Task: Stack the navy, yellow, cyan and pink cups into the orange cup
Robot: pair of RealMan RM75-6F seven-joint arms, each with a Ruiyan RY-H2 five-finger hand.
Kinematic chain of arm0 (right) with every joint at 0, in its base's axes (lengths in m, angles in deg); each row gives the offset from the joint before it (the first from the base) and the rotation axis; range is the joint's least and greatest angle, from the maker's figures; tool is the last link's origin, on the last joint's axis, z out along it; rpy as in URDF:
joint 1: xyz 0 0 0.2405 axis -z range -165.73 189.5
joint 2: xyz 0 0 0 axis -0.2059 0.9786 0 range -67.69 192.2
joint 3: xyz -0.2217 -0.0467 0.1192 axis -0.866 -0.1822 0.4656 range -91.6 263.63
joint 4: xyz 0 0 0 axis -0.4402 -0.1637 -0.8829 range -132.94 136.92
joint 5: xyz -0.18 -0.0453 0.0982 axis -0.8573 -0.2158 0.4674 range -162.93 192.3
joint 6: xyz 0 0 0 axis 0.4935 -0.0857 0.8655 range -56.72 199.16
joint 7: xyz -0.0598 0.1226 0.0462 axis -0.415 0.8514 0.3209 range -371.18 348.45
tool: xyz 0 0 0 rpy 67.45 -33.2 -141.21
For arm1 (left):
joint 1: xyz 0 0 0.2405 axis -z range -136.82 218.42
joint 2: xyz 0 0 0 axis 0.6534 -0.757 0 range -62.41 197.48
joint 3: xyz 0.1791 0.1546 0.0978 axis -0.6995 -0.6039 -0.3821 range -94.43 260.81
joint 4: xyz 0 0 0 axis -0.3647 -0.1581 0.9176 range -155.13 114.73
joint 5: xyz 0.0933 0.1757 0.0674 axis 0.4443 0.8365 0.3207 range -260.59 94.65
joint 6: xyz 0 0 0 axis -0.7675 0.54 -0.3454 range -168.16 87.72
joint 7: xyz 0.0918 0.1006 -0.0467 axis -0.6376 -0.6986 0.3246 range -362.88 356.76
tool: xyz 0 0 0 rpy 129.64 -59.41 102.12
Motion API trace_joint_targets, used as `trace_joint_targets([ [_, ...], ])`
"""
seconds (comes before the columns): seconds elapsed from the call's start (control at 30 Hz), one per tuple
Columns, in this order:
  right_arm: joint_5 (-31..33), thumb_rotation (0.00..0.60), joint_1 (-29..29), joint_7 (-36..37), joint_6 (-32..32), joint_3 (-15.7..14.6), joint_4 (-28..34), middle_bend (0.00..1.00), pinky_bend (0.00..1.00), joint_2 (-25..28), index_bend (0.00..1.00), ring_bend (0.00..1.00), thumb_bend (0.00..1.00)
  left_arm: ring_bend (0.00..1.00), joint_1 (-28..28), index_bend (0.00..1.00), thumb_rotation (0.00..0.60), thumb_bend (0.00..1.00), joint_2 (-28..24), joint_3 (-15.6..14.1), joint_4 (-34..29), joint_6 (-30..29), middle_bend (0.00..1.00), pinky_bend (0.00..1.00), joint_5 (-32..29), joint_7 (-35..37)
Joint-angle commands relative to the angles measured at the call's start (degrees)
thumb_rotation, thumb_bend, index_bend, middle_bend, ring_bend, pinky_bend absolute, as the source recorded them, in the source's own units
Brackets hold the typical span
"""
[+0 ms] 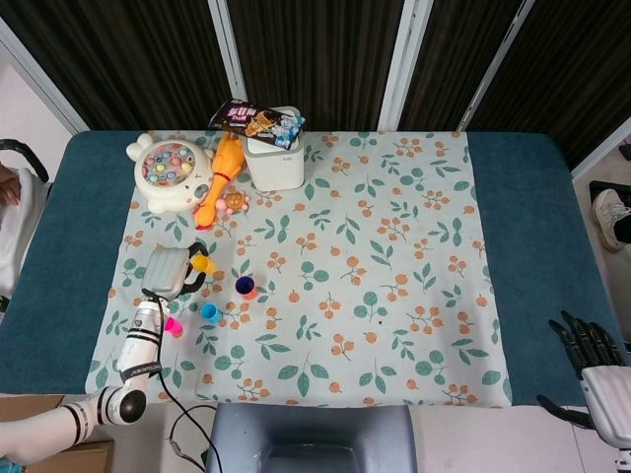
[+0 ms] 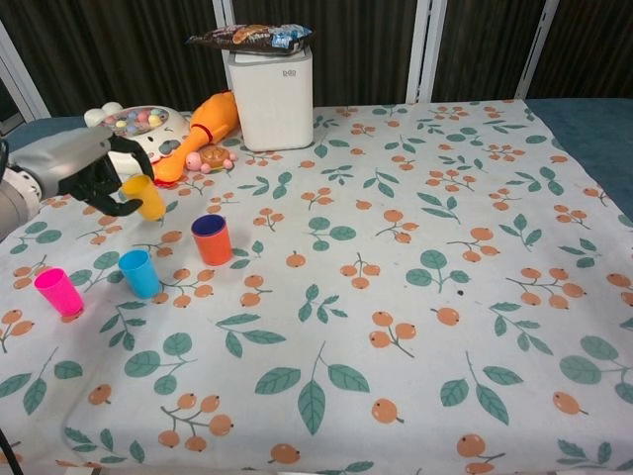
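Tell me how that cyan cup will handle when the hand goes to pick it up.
The cyan cup looks like thin hard plastic, so probably stiff and light. It stands upright and is taller than it is wide, so a sideways nudge might tip it. Its smooth tapered wall may slip up out of a loose grip. The pink cup stands close by, leaving little room on that side.

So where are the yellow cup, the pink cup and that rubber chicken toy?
yellow cup (image 2: 148, 197), chest view, on its side wall, held by the left hand (image 2: 99, 176).
pink cup (image 2: 58, 293), chest view, on its side wall.
rubber chicken toy (image 2: 208, 121), chest view, on its orange body.
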Motion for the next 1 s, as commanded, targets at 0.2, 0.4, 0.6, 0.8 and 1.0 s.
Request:
trace_joint_targets([
  [0.2, -0.74, 0.600, 0.12, 0.27, 0.34, -0.32, -0.07, 0.00, 0.00, 0.10, 0.00, 0.00, 0.21, 1.00, -0.61, 0.52, 0.600, 0.36, -5.66, 0.78, -17.68, -5.15, 1.00, 1.00, 1.98, -4.95],
  [0.4, -1.18, 0.600, 0.32, 1.37, 1.08, -0.42, -0.47, 0.00, 0.00, 0.44, 0.00, 0.00, 0.21, 1.00, 0.60, 0.52, 0.600, 0.36, -2.47, -0.13, -18.15, -5.87, 1.00, 1.00, 0.23, -9.21],
  [0.6, -1.15, 0.600, 0.49, 2.53, 1.73, -0.32, -0.74, 0.00, 0.00, 0.81, 0.00, 0.00, 0.21, 1.00, 1.87, 0.52, 0.600, 0.36, 0.84, -0.37, -15.61, -6.03, 1.00, 1.00, -1.15, -11.37],
  [0.8, -1.26, 0.600, 0.64, 2.99, 2.04, -0.36, -0.89, 0.00, 0.00, 0.99, 0.00, 0.00, 0.21, 1.00, 2.54, 0.51, 0.600, 0.36, 2.75, -0.78, -13.01, -6.14, 1.00, 1.00, -1.55, -12.53],
  [1.0, -1.09, 0.600, 0.64, 2.97, 1.98, -0.28, -0.90, 0.00, 0.00, 0.98, 0.00, 0.00, 0.21, 1.00, 2.45, 0.51, 0.600, 0.36, 3.15, -1.49, -12.00, -6.06, 1.00, 1.00, -1.14, -12.35],
])
